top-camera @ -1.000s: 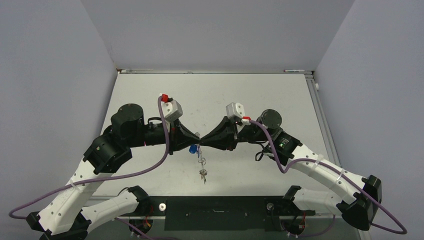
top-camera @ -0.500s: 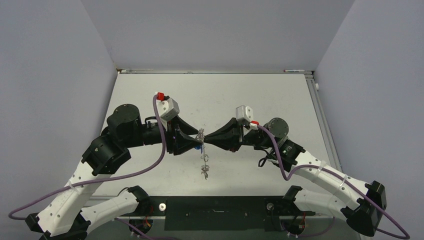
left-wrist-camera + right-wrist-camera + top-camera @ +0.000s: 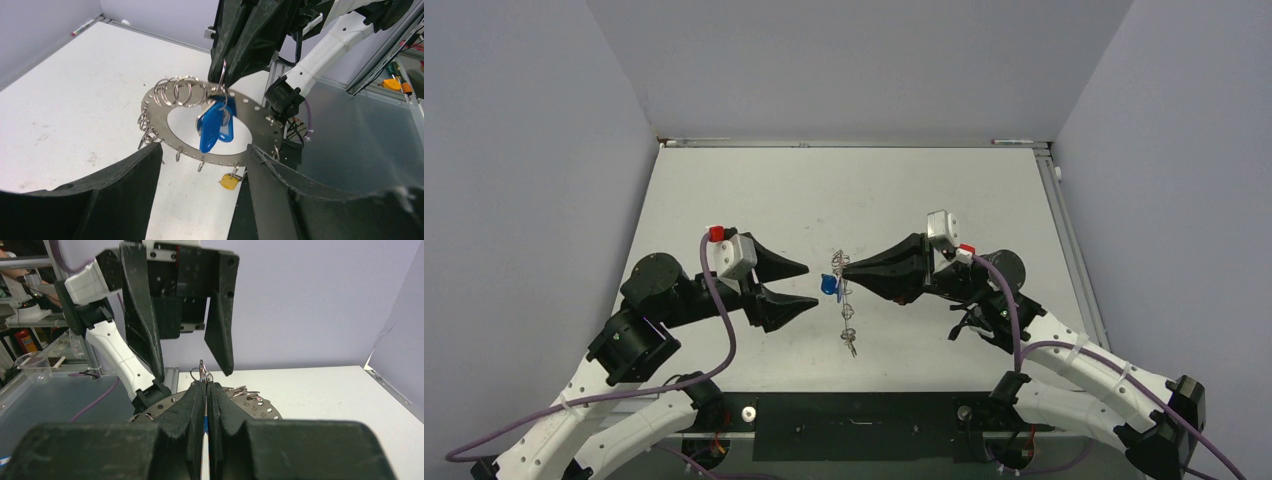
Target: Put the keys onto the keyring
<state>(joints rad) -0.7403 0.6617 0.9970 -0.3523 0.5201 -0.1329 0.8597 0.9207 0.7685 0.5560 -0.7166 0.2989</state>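
step: blue key (image 3: pixel 212 127) on keyring (image 3: pixel 265 132) | right gripper (image 3: pixel 844 268) clamped on keyring | left gripper (image 3: pixel 812 283) apart, empty | next: you fetch another key

We see that the left gripper (image 3: pixel 811 284) has let go, opened its jaws partway and stayed roughly in place. The keyring (image 3: pixel 154 109), with its blue key (image 3: pixel 829 285), now hangs from the right gripper (image 3: pixel 846 268) alone, shifted slightly rightward.

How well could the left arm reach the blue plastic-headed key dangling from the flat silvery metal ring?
Probably yes: the open left gripper faces the blue-headed key, nothing between them.
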